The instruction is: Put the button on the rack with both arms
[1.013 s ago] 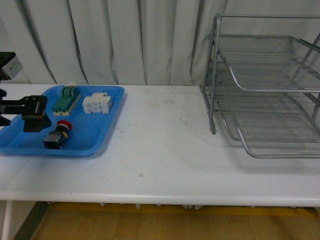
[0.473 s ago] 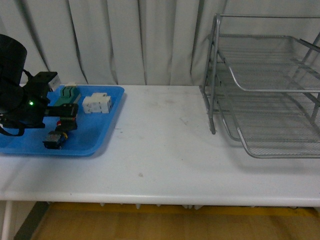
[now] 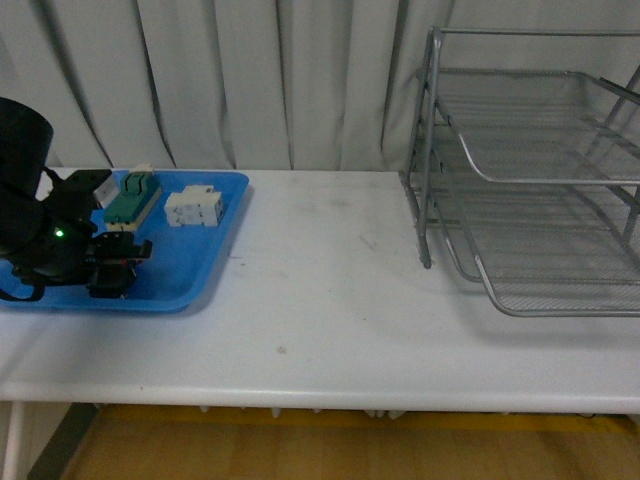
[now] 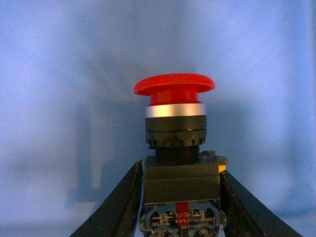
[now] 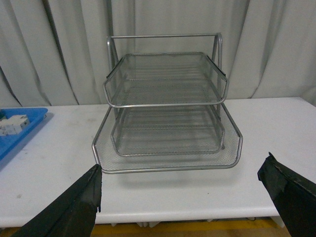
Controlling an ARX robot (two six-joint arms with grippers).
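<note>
One button is resting on the one blue tray, the left gripper closing its two fingers against the dark body and hiding it in the front view. One green block and one white block are sitting just behind. Bare table is stretching to the single two-tier rack, cut off at the frame edge, while the right gripper is hanging wide open, empty.

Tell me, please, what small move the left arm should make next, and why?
Probably close the left pincer firmly on the button. Its fingers flank the button's dark body on both sides, seemingly touching, but a firm grip isn't certain, and the button lies on the blue tray, across the table from the rack.
</note>
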